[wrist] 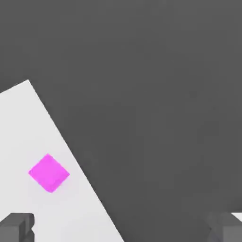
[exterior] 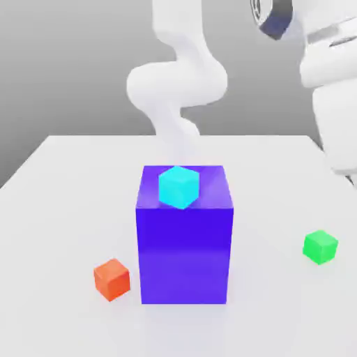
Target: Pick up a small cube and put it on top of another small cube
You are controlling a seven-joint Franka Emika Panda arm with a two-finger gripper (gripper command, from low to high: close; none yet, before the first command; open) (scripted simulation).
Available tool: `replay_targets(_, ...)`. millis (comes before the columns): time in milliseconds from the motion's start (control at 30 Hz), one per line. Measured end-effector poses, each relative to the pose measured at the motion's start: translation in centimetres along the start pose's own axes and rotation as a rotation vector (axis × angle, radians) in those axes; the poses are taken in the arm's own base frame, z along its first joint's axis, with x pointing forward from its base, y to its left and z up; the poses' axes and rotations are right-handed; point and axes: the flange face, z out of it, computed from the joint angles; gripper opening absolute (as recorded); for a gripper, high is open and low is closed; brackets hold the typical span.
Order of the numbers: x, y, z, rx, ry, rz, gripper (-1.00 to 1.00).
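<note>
Pink cube (wrist: pixel 48 172) alone on white table (wrist: pixel 28 123), at 8 o'clock from wide, empty gripper (wrist: pixel 124 228). Likely light, rigid, smooth-faced; best pinched across two opposite flat sides, not corners.

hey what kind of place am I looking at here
Most likely a simulated robot test bench, not a real room: a plain white table, flat-coloured blocks like the big blue block and green cube, and a blank grey backdrop.
</note>
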Motion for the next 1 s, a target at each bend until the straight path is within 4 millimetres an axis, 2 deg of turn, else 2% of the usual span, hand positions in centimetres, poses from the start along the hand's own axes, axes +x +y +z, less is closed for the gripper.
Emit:
replay_targets(200, -0.6, -3.2, 10.1, -0.025, -0.129, -0.264, 0.0)
replay_targets(433, -3.6, -7.4, 20.9, -0.072, -0.27, -0.608, 0.0)
replay_targets(500, -4.5, -7.9, 23.9, -0.084, -0.293, -0.673, 0.0)
replay_targets(567, -5.3, -7.5, 27.1, -0.086, -0.299, -0.69, 0.0)
replay_targets(600, -5.7, -7.3, 28.5, -0.086, -0.3, -0.692, -1.0)
replay_targets(767, -5.8, -7.3, 28.5, -0.086, -0.303, -0.691, -1.0)
replay_targets(800, -6.0, -7.2, 29.2, -0.086, -0.303, -0.692, -1.0)
replay_targets(867, -5.5, -7.5, 27.7, -0.086, -0.303, -0.695, -1.0)
replay_targets(933, -4.8, -8.0, 24.8, -0.086, -0.303, -0.694, -1.0)
replay_targets(1000, -5.7, -8.9, 23.1, -0.08, -0.31, -0.689, -1.0)
